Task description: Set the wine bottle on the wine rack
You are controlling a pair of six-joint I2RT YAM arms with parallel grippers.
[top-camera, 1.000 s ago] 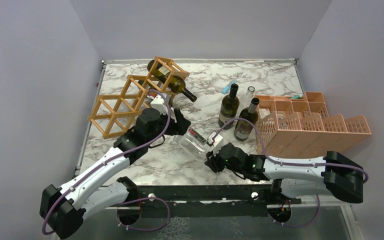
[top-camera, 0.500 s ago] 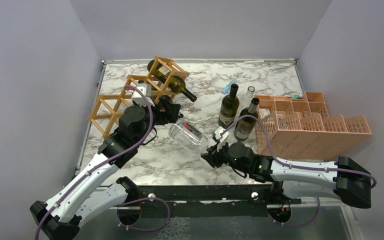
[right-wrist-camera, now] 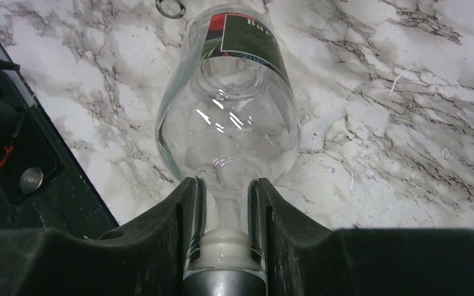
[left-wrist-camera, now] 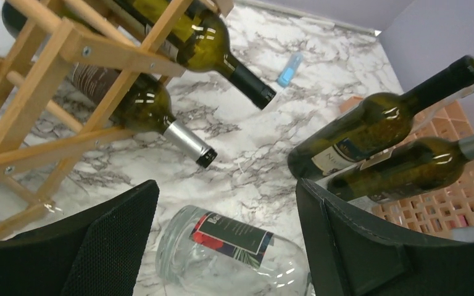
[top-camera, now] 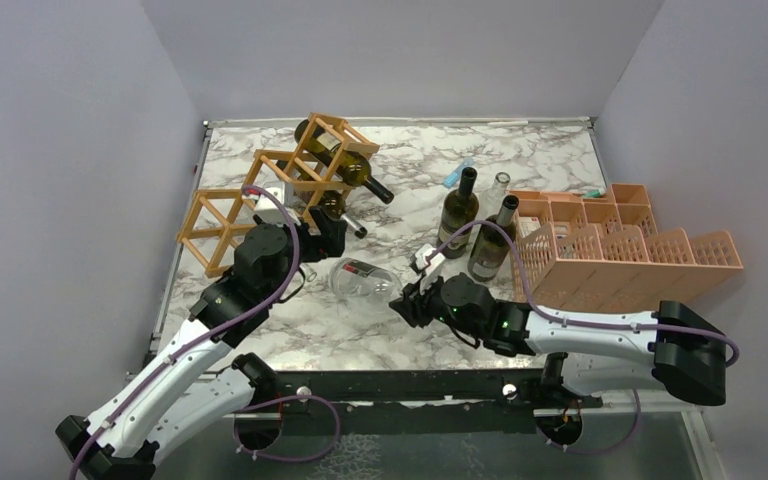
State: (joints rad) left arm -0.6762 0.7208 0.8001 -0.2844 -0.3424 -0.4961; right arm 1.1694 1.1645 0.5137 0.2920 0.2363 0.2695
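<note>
The wine rack is standing at the left rear of the table, carrying 2 dark green bottles. The left gripper is hovering just beside the rack, jaws spread wide, gripping nothing. The clear wine bottle is tilted, with its neck lifted off the table, near the table's centre, off the rack. The right gripper is pinching its neck. 2 upright green bottles are standing beside the pink crate.
</note>
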